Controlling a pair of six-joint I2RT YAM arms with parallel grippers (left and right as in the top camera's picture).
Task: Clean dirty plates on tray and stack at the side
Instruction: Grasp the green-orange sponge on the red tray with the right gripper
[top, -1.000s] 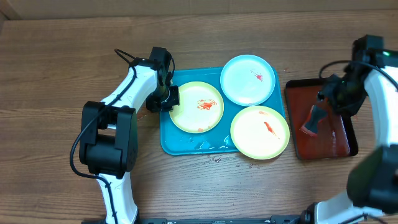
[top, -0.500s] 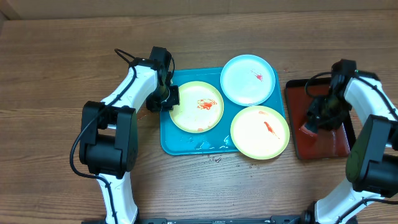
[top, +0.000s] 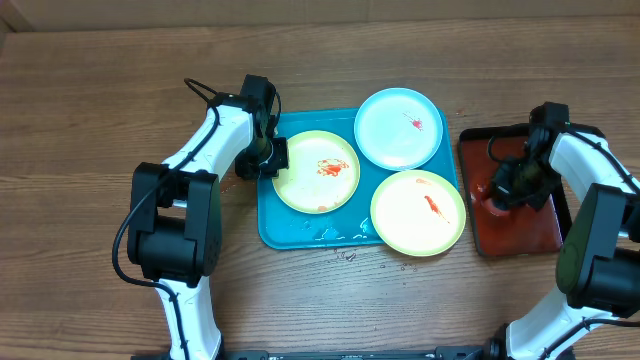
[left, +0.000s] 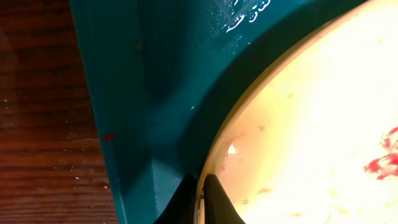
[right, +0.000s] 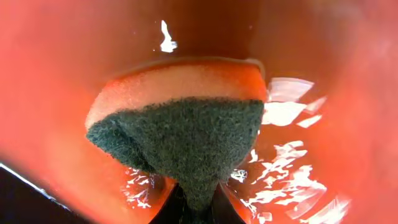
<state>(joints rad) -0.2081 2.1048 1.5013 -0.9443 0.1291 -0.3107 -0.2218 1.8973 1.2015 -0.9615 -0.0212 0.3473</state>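
Observation:
Three sauce-smeared plates lie on the teal tray (top: 292, 230): a pale yellow one (top: 316, 171) at the left, a light cyan one (top: 399, 128) at the back and a second pale yellow one (top: 418, 212) at the front right. My left gripper (top: 272, 158) is shut on the left plate's rim (left: 214, 149), one finger under it and one over it (left: 200, 186). My right gripper (top: 500, 192) is low over the red-brown tray (top: 522, 228), shut on an orange sponge (right: 180, 118) with a dark green scrub face.
The red-brown tray's wet, glossy floor (right: 298, 149) fills the right wrist view. Wooden table (top: 100, 120) surrounds both trays. The front right plate overhangs the teal tray's front right corner. A few red specks lie on the wood by the teal tray's left edge.
My right gripper has come down and left onto the red-brown tray and closed on the sponge. The left arm and the plates have not moved.

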